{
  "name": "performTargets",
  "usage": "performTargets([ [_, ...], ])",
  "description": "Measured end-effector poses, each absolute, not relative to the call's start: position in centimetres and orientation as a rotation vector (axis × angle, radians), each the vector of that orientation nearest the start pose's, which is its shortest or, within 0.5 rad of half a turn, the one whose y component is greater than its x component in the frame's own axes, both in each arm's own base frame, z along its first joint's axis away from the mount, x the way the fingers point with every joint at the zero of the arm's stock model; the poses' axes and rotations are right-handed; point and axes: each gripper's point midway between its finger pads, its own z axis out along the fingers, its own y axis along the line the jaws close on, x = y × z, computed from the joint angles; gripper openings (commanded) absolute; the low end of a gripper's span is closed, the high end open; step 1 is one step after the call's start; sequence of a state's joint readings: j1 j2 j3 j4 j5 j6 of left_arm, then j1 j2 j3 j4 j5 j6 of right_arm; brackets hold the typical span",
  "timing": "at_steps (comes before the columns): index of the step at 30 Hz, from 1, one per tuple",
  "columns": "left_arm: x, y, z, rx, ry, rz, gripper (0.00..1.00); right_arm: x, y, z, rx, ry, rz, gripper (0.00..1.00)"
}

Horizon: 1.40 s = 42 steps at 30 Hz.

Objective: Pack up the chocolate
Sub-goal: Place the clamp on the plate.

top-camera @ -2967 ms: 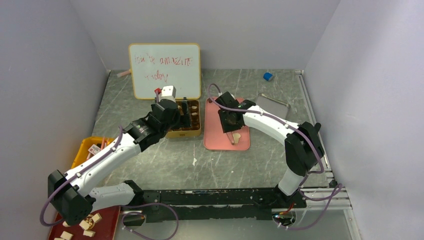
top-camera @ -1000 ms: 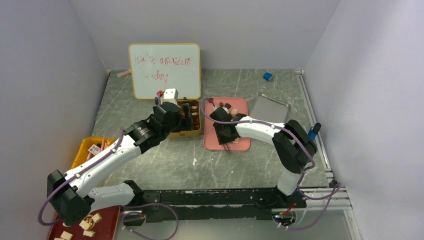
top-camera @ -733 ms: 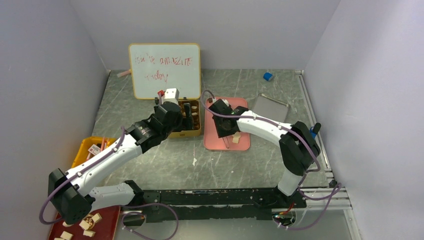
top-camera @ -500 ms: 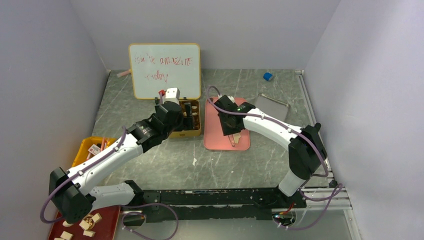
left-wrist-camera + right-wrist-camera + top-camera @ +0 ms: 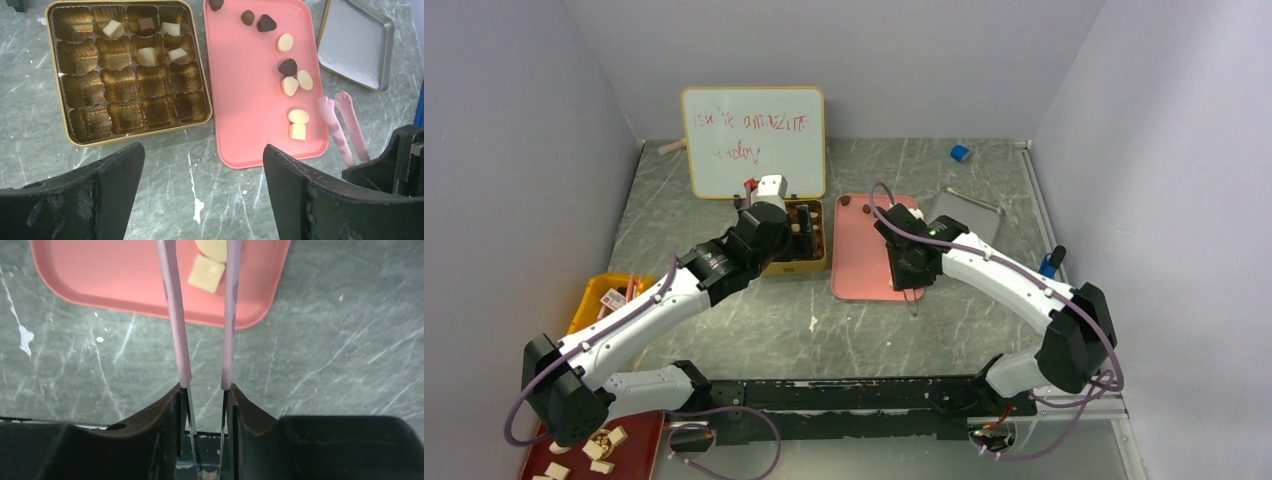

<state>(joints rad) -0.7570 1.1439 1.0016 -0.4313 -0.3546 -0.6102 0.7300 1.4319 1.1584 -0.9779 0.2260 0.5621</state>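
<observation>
Overhead, our right hand (image 5: pixel 913 272) hangs over the near right corner of the pink tray (image 5: pixel 859 262), and our left hand (image 5: pixel 796 224) hovers at the gold box (image 5: pixel 804 266).

From the left wrist, that hand is spread wide and empty. Five pieces sit in box cells, and most of the other chocolates lie along the tray's right side.

From the right wrist, our hand is clenched on the pink tongs (image 5: pixel 174 315). We judge that an off-centre squeeze could flick a piece over the low rim onto the counter (image 5: pixel 325 340). A tan square (image 5: pixel 206 273) lies just ahead, between the tong arms.
</observation>
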Motion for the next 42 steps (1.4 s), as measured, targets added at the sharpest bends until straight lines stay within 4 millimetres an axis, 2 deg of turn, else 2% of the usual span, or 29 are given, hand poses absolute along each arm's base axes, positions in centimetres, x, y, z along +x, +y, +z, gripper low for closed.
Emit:
performTargets([
  [12,27.7,-21.9,21.3,-0.03,2.143,-0.462,0.92,16.5,15.8,8.9,-0.155,2.888,0.063,0.42],
  [16,27.5,-22.1,21.2,-0.022,2.146,-0.465,0.93,15.4,15.7,8.3,-0.153,2.915,0.081,0.44],
  [28,27.3,-22.3,21.0,-0.022,2.152,-0.469,0.92,15.3,16.0,6.9,-0.149,2.927,0.102,0.46],
  [42,27.2,-22.3,21.0,-0.02,2.152,-0.468,0.93,16.2,16.6,4.2,-0.162,2.974,0.021,0.46],
])
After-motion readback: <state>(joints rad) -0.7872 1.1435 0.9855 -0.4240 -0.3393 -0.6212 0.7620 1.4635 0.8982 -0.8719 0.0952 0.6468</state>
